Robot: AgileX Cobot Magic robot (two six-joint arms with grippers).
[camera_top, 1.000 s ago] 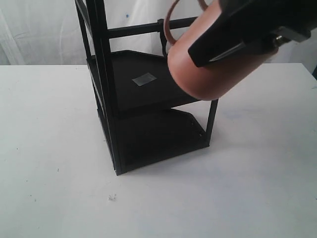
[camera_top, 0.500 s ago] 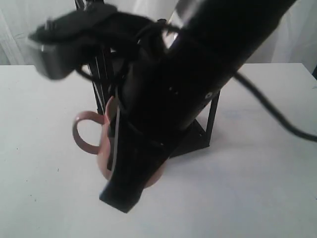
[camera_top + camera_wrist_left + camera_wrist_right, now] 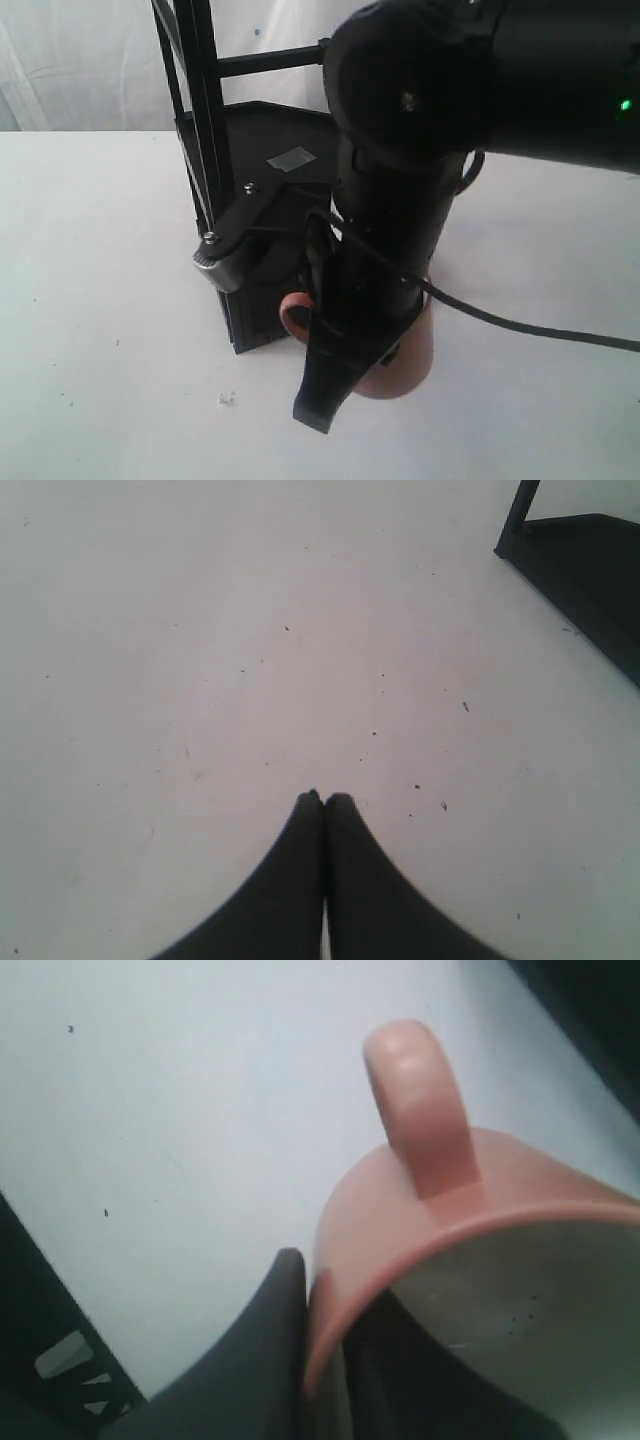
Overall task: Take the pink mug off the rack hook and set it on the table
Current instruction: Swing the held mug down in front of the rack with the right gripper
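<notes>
The pink mug (image 3: 412, 352) is low in front of the black rack (image 3: 205, 120), still held in the air above the white table (image 3: 100, 300). My right arm covers most of it. In the right wrist view the mug (image 3: 420, 1210) shows its cream inside and its handle (image 3: 420, 1110). My right gripper (image 3: 325, 1282) is shut on the rim, one finger (image 3: 265, 1350) outside the wall and the other inside. My left gripper (image 3: 323, 798) is shut on nothing, over bare table (image 3: 200, 630).
The rack's lower shelves (image 3: 290, 200) stand just behind the mug, and its top bar (image 3: 270, 62) is free of the mug. A rack corner (image 3: 585, 565) lies to one side of the left gripper. White table spreads left and right of the rack.
The right arm has swung down from the rack's top bar, carrying the mug from high up to lower down in front of the rack. The arm now hides part of the rack.
</notes>
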